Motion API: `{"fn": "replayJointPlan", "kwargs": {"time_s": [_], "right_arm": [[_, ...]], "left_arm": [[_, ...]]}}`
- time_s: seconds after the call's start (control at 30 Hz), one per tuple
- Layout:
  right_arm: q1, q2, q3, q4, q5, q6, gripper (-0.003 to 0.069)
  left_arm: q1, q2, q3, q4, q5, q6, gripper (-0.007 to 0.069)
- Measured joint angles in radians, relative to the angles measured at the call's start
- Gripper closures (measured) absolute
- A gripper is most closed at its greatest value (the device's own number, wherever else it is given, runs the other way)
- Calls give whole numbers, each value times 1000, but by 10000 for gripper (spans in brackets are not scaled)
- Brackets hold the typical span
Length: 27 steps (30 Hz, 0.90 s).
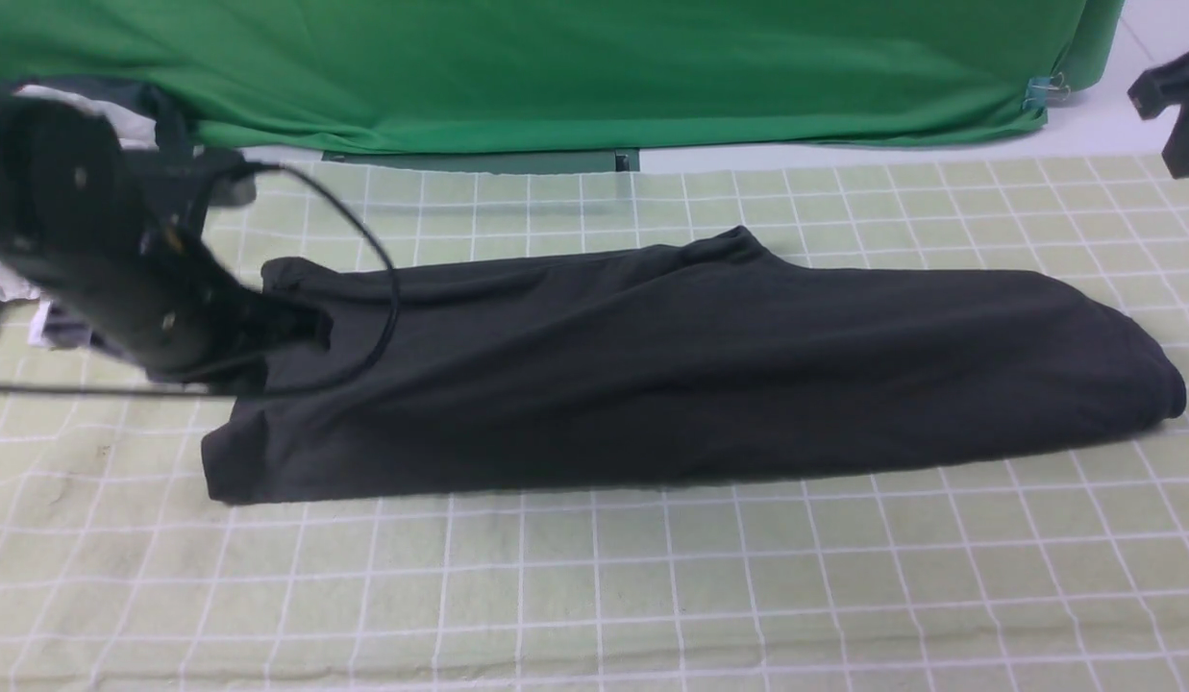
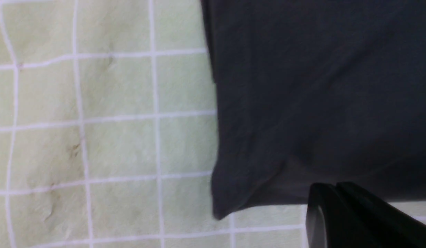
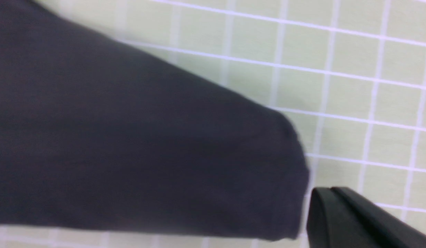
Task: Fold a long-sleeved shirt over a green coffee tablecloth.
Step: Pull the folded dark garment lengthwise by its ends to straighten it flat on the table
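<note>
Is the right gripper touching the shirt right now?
Apart. Front view shows the right gripper up at the far right, bare tablecloth between it and the shirt.

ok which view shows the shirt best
The front view: the long-sleeved shirt lies nearly whole there, a long folded band on the tablecloth. The left wrist view shows only one end's corner; the right wrist view only a blurred rounded end.
</note>
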Motion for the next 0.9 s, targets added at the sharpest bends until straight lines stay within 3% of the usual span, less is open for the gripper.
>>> {"fn": "replayJointPlan", "kwargs": {"time_s": [0.27, 0.53, 0.77, 0.9], "right_arm": [[0, -185, 204, 199, -29, -95, 664], [0, -261, 306, 235, -55, -135, 662], [0, -262, 309, 237, -56, -135, 660], [0, -262, 309, 240, -55, -135, 660]], "left_arm": [[0, 308, -431, -120, 91, 101, 613], [-1, 596, -657, -297, 194, 219, 613], [-1, 671, -670, -257, 149, 200, 613], [-2, 684, -677, -120, -14, 84, 613]]}}
